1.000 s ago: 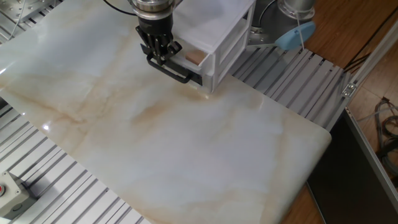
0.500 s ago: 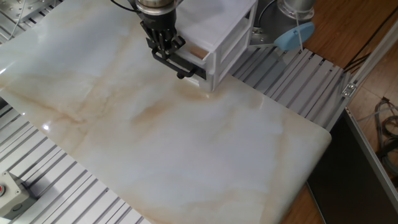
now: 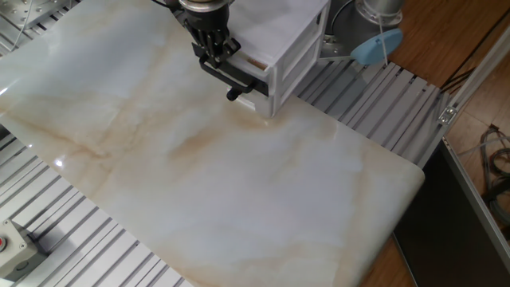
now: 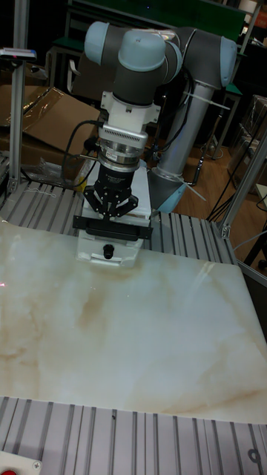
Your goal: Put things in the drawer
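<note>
A small white drawer cabinet (image 3: 296, 38) stands at the far edge of the marble table. Its upper drawer (image 3: 253, 70), with a long black bar handle (image 3: 241, 77), is pushed almost fully in. Only a thin tan sliver of the wooden cube (image 3: 256, 61) shows in the remaining gap. My gripper (image 3: 213, 53) sits at the left part of the handle, its fingers shut behind the bar. In the tall fixed view the gripper (image 4: 111, 214) points down onto the handle (image 4: 113, 225), and the cube is hidden.
Below the bar handle is a lower drawer with a small round black knob (image 4: 109, 251). A light-blue round disc (image 3: 373, 46) hangs behind the cabinet near the arm's base. A grey box with a red button (image 3: 9, 244) sits at the near left corner on the slatted frame.
The gripper has moved back and to the right with the handle, sliding the drawer into the cabinet. The cube, clearly visible before, is now nearly hidden.
</note>
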{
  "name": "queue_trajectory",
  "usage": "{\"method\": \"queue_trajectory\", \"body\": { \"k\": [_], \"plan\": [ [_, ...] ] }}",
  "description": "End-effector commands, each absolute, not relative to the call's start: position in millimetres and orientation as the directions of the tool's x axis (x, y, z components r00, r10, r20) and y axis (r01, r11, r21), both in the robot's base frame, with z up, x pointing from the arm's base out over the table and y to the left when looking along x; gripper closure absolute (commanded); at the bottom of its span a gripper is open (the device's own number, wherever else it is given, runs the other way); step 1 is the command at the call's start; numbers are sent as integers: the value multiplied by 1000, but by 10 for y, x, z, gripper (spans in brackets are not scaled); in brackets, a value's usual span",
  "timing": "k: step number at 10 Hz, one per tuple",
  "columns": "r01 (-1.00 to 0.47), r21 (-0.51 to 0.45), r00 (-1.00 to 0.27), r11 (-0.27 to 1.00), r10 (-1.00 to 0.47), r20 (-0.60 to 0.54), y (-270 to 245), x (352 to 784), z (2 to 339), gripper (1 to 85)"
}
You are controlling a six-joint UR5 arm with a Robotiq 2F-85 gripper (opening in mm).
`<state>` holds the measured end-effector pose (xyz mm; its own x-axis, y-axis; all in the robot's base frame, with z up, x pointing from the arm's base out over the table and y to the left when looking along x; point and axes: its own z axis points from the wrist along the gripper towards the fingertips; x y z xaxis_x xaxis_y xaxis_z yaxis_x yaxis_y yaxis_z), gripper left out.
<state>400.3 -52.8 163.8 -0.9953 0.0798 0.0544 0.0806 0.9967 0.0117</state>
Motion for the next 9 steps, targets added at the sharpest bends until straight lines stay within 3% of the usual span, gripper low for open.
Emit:
{"method": "queue_trajectory", "body": {
  "k": [1,9],
  "plan": [
    [93,20,-994,995,92,55,-521,3950,1658,847],
    [130,24,-989,991,127,75,-496,3809,1665,847]
  ]
}}
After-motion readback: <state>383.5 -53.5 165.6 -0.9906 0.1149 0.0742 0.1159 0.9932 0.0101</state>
